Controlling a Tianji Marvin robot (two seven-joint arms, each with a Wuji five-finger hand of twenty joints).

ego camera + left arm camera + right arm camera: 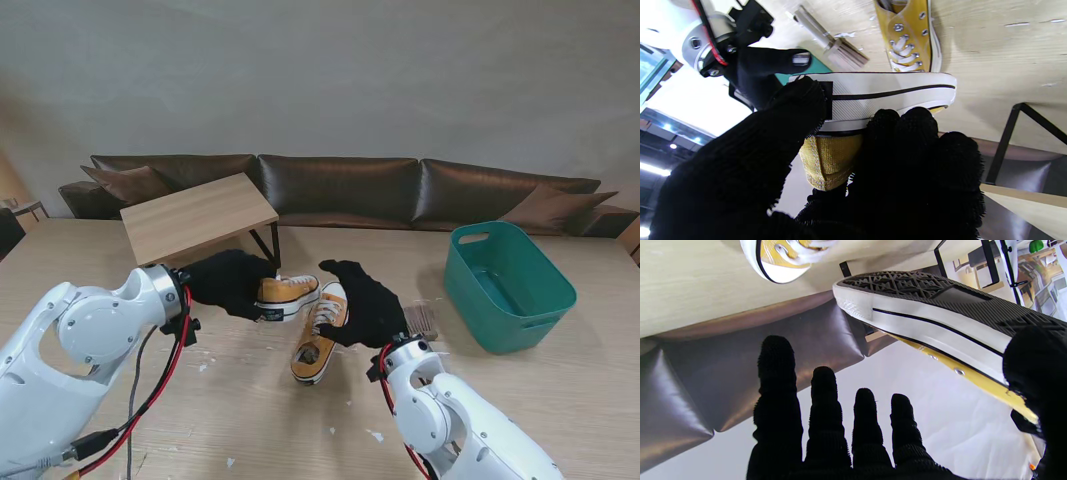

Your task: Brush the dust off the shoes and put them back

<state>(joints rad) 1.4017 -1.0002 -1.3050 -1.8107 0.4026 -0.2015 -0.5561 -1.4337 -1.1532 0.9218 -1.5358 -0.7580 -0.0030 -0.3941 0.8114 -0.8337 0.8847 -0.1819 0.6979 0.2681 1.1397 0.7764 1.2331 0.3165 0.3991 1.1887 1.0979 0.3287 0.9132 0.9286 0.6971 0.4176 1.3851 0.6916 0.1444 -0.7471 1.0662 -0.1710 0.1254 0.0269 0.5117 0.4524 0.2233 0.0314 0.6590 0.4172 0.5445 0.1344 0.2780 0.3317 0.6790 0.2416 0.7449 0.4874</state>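
Held shoe: a mustard-yellow canvas low-top sneaker with white rubber sole and black stripe (288,293) is lifted off the pale wooden bench (520,400), its long axis running across the stand view, toe to the right and heel to the left.
Left hand: the black-gloved left hand (228,283) is clamped on the heel end; in the left wrist view the thumb presses the white sole wall while the other fingers (917,133) wrap the yellow heel canvas.
Held shoe's look: the right wrist view shows a dark patterned tread, white sidewall and metal eyelets in the yellow side.
Second shoe: the matching yellow canvas sneaker with white laces (320,335) lies on the bench, long axis running nearer-to-farther and tilted slightly, toe farther from me, opening nearer.
Right hand: the black-gloved right hand (368,300) hovers just right of both shoes, fingers (821,400) straight and apart, holding nothing.
Brush: what seems to be a small pale-handled brush with brownish bristles (422,320) lies just right of that hand; blurred in both views.
Bin: a teal plastic tub with handle slots (512,288) stands farther right.
Stand: a small wooden-topped riser on black metal legs (198,216) sits beyond the left hand.
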